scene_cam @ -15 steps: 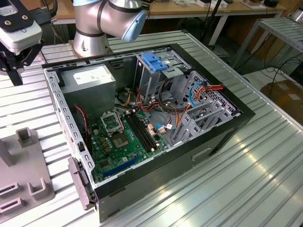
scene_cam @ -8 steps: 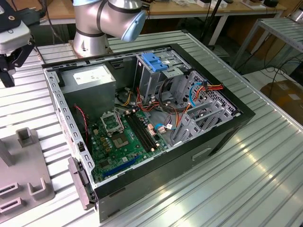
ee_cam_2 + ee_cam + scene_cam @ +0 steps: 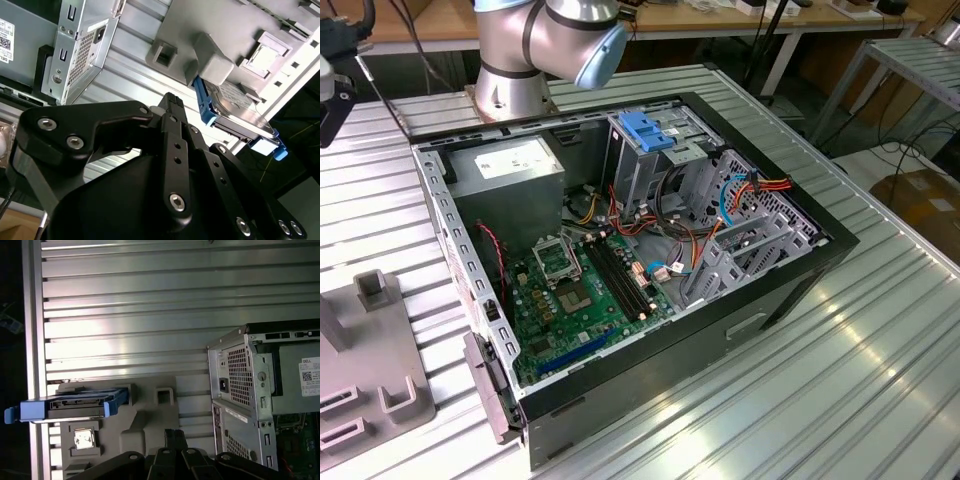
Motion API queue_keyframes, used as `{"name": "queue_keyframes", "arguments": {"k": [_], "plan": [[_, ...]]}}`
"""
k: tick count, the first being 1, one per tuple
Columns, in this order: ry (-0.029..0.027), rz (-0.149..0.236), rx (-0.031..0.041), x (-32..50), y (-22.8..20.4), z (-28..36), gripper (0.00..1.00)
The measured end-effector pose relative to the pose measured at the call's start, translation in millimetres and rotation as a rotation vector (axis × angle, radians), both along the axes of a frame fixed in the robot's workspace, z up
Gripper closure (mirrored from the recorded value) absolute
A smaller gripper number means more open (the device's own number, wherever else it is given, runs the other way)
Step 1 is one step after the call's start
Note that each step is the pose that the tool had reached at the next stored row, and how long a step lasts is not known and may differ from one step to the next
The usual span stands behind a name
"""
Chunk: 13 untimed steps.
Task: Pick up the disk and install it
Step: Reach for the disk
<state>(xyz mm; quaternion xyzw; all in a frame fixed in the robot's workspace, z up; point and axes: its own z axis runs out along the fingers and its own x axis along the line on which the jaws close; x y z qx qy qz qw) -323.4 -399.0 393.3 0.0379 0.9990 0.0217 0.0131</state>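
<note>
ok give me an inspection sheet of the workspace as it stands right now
surface: ribbed metal table, carrying an open computer case and a grey fixture
job's things: disk stands on edge in the grey fixture, blue rails fitted; drive cage with a blue handle sits in the case
clutter: small square silvery part in a fixture pocket
grippers: gripper apart from the disk, not touching it
cables: red, orange and blue wires loose inside the case
surroundings: wooden bench behind the table; cardboard box on the floor
</note>
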Motion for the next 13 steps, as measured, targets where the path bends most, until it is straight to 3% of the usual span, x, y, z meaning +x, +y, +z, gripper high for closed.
{"name": "queue_keyframes", "arguments": {"k": [13], "plan": [[0.0000, 0.000, 0.0000, -25.9, 0.0, 0.0, 0.90]]}}
